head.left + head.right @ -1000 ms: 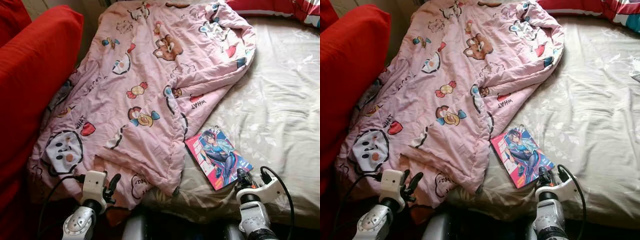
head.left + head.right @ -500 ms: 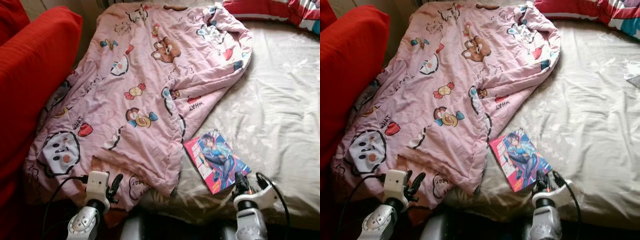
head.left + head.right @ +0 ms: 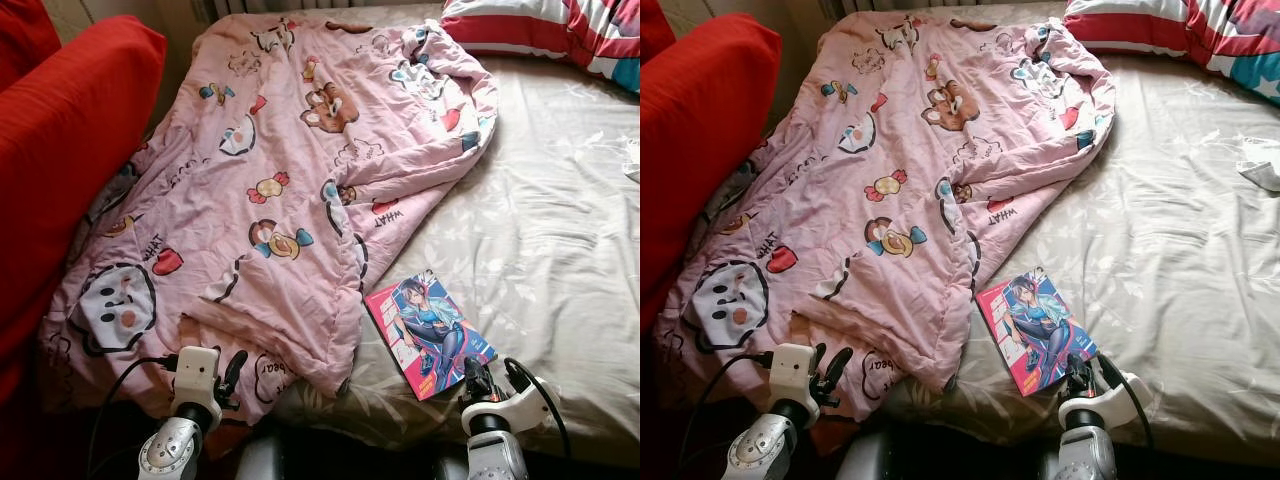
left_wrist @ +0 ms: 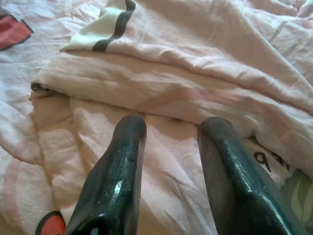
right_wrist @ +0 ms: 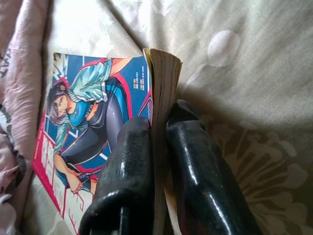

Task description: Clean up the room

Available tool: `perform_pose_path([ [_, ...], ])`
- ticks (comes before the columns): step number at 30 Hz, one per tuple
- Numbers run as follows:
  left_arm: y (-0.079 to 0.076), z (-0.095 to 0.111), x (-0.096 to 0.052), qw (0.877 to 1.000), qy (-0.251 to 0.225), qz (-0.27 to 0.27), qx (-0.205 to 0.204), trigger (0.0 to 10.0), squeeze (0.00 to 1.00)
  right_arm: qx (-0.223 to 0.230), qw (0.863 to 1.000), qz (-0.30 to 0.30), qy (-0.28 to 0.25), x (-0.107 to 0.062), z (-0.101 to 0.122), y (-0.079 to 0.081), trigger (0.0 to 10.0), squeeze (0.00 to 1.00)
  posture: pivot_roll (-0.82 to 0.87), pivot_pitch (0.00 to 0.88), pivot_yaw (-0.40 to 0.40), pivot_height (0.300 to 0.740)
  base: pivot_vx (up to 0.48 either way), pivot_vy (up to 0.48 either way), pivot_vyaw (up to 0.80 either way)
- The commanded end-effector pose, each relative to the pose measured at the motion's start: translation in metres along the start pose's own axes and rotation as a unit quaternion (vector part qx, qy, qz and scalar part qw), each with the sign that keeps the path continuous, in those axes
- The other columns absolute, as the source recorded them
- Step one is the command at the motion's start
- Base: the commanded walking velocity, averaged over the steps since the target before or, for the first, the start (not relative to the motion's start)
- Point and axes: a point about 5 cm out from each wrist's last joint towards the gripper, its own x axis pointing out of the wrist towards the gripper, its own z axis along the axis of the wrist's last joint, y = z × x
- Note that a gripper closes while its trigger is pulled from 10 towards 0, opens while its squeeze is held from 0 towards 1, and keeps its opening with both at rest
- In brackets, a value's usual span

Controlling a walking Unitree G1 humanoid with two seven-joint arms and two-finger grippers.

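Observation:
A comic book (image 3: 428, 332) with a blue-suited figure on its cover lies on the beige bed sheet (image 3: 560, 230), beside the edge of a pink cartoon-print blanket (image 3: 280, 170). My right gripper (image 3: 472, 376) is at the book's near corner. In the right wrist view the right gripper (image 5: 159, 122) is shut on the comic book (image 5: 93, 117), one finger on the cover and one under the pages. My left gripper (image 3: 228, 375) hovers over the blanket's near hem. In the left wrist view the left gripper (image 4: 171, 128) is open just above the blanket's folds (image 4: 195, 63).
A big red cushion (image 3: 60, 150) borders the bed on the left. A red-and-white striped pillow (image 3: 540, 25) lies at the far right, and a small white crumpled thing (image 3: 1262, 165) rests at the sheet's right edge. The bed's near edge is right in front of me.
The whole picture has shifted, so more of the far pillow shows and both arms sit lower in view. My right gripper stays on the book's near corner; the left holds its pose.

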Motion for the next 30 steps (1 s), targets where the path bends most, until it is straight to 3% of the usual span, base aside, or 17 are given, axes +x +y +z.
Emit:
perform_pose_path([
  [1, 0.003, -0.011, -0.006, 1.0, 0.024, 0.005, 0.004, 10.0, 0.0, 0.022, 0.997, -0.07, 0.032, -0.017, -0.017, -0.026, 10.0, 0.36, 0.04, 0.252, 0.074, 0.616, 0.0, 0.0, 0.0],
  [2, 0.003, -0.012, -0.007, 1.0, 0.025, 0.006, 0.004, 10.0, 0.0, 0.02, 0.997, -0.072, 0.031, -0.016, -0.016, -0.026, 10.0, 0.29, 0.04, 0.255, 0.075, 0.616, 0.0, 0.0, 0.0],
  [3, 0.004, -0.012, -0.007, 1.0, 0.026, 0.006, 0.005, 10.0, 0.0, 0.018, 0.997, -0.073, 0.031, -0.015, -0.014, -0.026, 10.0, 0.0, 0.04, 0.259, 0.077, 0.616, 0.0, 0.0, 0.0],
  [9, 0.004, -0.012, -0.007, 1.0, 0.028, 0.006, 0.006, 10.0, 0.0, 0.045, 0.994, -0.096, 0.025, -0.012, -0.01, -0.029, 10.0, 0.0, 0.05, 0.267, 0.083, 0.616, 0.0, 0.0, 0.0],
  [10, 0.005, -0.012, -0.006, 1.0, 0.028, 0.006, 0.006, 10.0, 0.0, 0.048, 0.993, -0.104, 0.024, -0.012, -0.009, -0.03, 10.0, 0.68, 0.05, 0.269, 0.084, 0.616, 0.0, 0.0, 0.0],
  [11, 0.005, -0.012, -0.006, 1.0, 0.028, 0.006, 0.006, 10.0, 0.0, 0.049, 0.993, -0.106, 0.024, -0.012, -0.009, -0.03, 10.0, 0.96, 0.05, 0.27, 0.085, 0.616, 0.0, 0.0, 0.0],
  [14, 0.005, -0.012, -0.006, 1.0, 0.028, 0.005, 0.007, 10.0, 0.0, 0.052, 0.992, -0.11, 0.023, -0.012, -0.009, -0.031, 10.0, 1.0, 0.05, 0.273, 0.088, 0.616, 0.0, 0.0, 0.0],
  [15, 0.006, -0.011, -0.005, 1.0, 0.027, 0.005, 0.007, 10.0, 0.0, 0.05, 0.992, -0.115, 0.022, -0.012, -0.008, -0.032, 10.0, 0.93, 0.05, 0.276, 0.09, 0.616, 0.0, 0.0, 0.0],
  [16, 0.006, -0.011, -0.005, 1.0, 0.027, 0.005, 0.008, 10.0, 0.0, 0.05, 0.992, -0.116, 0.021, -0.012, -0.008, -0.033, 10.0, 0.53, 0.05, 0.277, 0.091, 0.616, 0.0, 0.0, 0.0],
  [17, 0.006, -0.011, -0.005, 1.0, 0.028, 0.005, 0.008, 10.0, 0.0, 0.05, 0.992, -0.117, 0.021, -0.012, -0.008, -0.033, 10.0, 0.0, 0.05, 0.277, 0.091, 0.616, 0.0, 0.0, 0.0],
  [29, 0.007, -0.011, -0.006, 1.0, 0.027, 0.005, 0.009, 10.0, 0.0, 0.059, 0.992, -0.108, -0.016, -0.011, 0.002, -0.034, 10.0, 0.0, 0.05, 0.275, 0.095, 0.616, 0.0, 0.0, 0.0],
  [30, 0.007, -0.011, -0.006, 1.0, 0.026, 0.005, 0.01, 10.0, 0.0, 0.057, 0.992, -0.11, -0.027, -0.01, 0.008, -0.036, 10.0, 0.71, 0.06, 0.274, 0.095, 0.616, 0.0, 0.0, 0.0],
])
